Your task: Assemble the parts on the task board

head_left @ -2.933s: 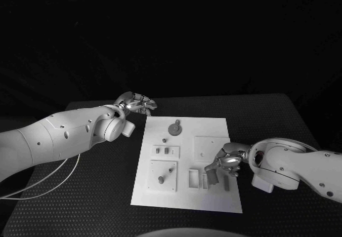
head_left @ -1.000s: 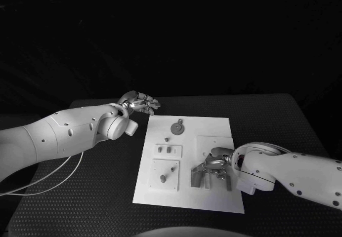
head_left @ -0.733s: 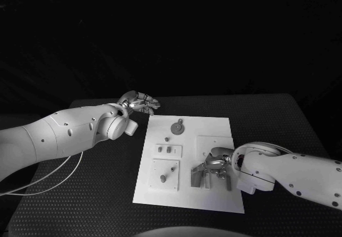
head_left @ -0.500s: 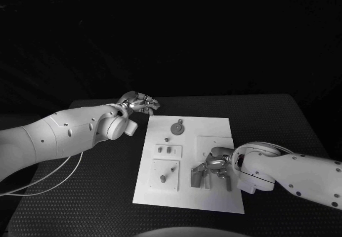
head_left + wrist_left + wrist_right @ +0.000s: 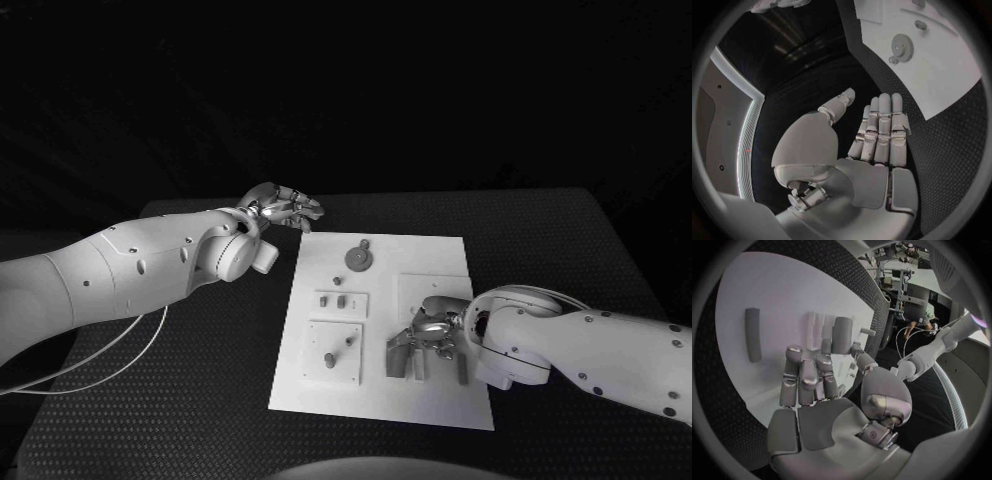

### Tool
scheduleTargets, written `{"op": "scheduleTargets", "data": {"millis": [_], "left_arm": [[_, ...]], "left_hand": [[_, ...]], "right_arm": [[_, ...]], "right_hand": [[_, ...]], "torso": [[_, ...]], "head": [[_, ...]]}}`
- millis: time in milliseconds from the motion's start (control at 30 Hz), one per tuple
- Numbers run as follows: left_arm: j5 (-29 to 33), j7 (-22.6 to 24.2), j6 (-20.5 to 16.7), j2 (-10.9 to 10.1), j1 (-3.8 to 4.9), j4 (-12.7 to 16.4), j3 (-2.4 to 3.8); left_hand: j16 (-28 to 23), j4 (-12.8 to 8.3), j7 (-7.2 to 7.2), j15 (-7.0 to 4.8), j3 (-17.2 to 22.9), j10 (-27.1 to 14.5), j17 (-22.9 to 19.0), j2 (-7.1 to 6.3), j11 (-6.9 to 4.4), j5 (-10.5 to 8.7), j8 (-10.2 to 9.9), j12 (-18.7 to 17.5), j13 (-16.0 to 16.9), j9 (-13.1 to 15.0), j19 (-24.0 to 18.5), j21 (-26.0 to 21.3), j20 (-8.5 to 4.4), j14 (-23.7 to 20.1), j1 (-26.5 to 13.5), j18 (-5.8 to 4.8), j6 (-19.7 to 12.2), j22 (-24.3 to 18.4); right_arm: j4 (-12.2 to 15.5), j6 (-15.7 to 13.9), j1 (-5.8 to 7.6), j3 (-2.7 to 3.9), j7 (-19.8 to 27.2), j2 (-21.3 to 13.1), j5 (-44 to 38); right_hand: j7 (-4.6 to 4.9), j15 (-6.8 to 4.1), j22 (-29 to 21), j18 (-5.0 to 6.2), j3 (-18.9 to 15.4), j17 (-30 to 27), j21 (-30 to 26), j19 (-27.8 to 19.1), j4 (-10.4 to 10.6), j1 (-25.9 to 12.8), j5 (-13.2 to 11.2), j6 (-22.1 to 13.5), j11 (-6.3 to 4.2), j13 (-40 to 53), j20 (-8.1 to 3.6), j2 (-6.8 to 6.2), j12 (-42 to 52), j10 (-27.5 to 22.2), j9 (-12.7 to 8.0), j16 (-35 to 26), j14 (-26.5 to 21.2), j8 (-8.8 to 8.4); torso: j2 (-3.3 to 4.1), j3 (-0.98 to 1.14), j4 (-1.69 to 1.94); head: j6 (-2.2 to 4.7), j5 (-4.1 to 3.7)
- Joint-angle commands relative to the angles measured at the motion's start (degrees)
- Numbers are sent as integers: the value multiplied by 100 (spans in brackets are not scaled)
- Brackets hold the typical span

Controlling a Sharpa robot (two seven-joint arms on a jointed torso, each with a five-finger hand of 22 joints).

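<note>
The white task board [image 5: 433,260] lies in the middle of the table. A grey gear [image 5: 355,259] sits at its far end, with small pegs [image 5: 339,300] on a raised plate behind a second plate with a peg [image 5: 335,353]. My right hand [image 5: 430,335] hovers low over the board's near right part, above the white slotted holder [image 5: 816,322]. It pinches a small grey part [image 5: 842,334] between thumb and fingers. A grey bar [image 5: 462,370] lies loose on the board beside that hand. My left hand [image 5: 281,208] is off the board's far left corner, fingers straight and holding nothing.
The left wrist view shows the board's far corner [image 5: 942,85] and the gear [image 5: 901,47] beyond my left hand's fingertips [image 5: 882,100]. Black table surface [image 5: 188,380] surrounds the board. A white cable [image 5: 101,375] hangs under the left arm.
Since 2.9 s ago my right hand has moved toward the board's near left, over the slotted holder. Over the last second it barely shifts. The left hand stays still.
</note>
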Motion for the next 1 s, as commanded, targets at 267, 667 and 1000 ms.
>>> {"op": "scheduleTargets", "data": {"millis": [267, 667, 1000], "left_arm": [[23, 16, 77, 12, 6, 7, 3], [23, -17, 104, 6, 7, 5, 3], [23, -44, 129, 8, 7, 6, 1]], "left_hand": [[-37, 32, -2, 8, -3, -42, 9, -3, -7, 33, 32, 1, -8, -7, 4, -23, 12, 22, -53, 78, -21, 8], [-43, 31, -1, 9, -2, -56, 15, -11, -2, 33, 32, -4, -11, -9, 0, -24, 13, 19, -47, 78, -26, 9], [-48, 30, 1, 11, -2, -70, 19, -18, 3, 32, 30, -8, -14, -10, -4, -26, 15, 16, -43, 77, -32, 10]], "right_arm": [[-51, -27, -37, -3, 70, 91, -155], [-93, 62, -37, -2, 197, 104, 258], [-161, -6, -36, 1, 317, 106, 739]], "right_hand": [[17, 13, 108, 33, 112, 8, 18, 18, -200, 476, 23, 32, 3, -18, -15, 554, 20, -10, 29, 58, 9, 20], [-19, -3, 106, 33, 439, 31, 42, -4, -168, 968, 24, 151, -29, -35, 3, 818, 46, 58, 63, 80, 52, 51], [-21, 3, 109, 33, 557, 41, 55, -4, -180, 1017, 24, 182, -28, -34, 27, 865, 56, 67, 70, 90, 59, 55]], "torso": [[0, -3, 1], [1, -3, 0], [1, 2, -1]], "head": [[-43, 25], [-72, 56], [-69, 66]]}}
